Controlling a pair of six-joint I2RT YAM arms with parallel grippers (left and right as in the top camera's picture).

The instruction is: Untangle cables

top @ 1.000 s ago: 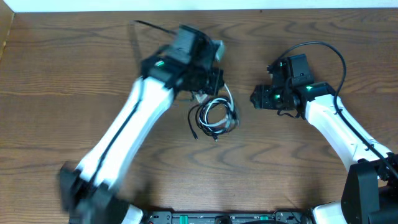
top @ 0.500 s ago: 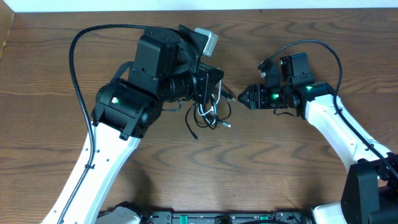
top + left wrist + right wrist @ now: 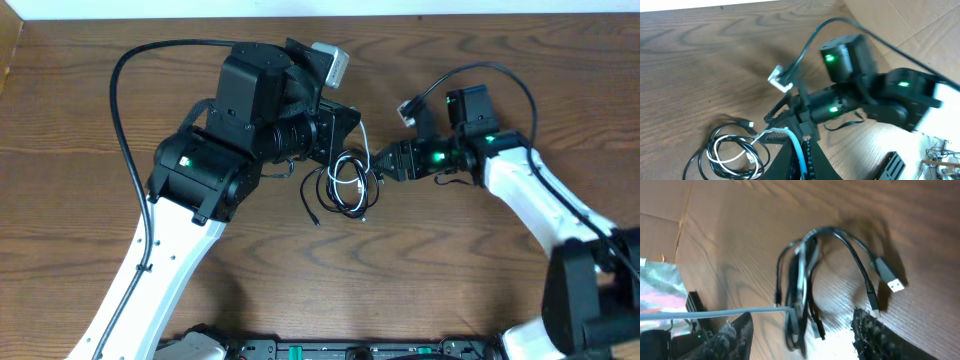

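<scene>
Brown wood worktop (image 3: 450, 270) carries the cables (image 3: 345, 190), a tangled black-and-white loop at its centre. Just beyond the loop, the left hand (image 3: 348, 150) is pressed together on a white cord (image 3: 777, 131) rising from it. Beside it, the right hand (image 3: 377, 165) is spread, fingers (image 3: 735, 337) flanking the loop without gripping it.

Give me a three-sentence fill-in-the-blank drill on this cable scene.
1. The cables lie tangled on a table made of ___.
2. The left gripper has its jaws ___ on a white cable.
3. The right gripper faces the tangle with its jaws ___.
Missing words: wood; shut; open.
</scene>
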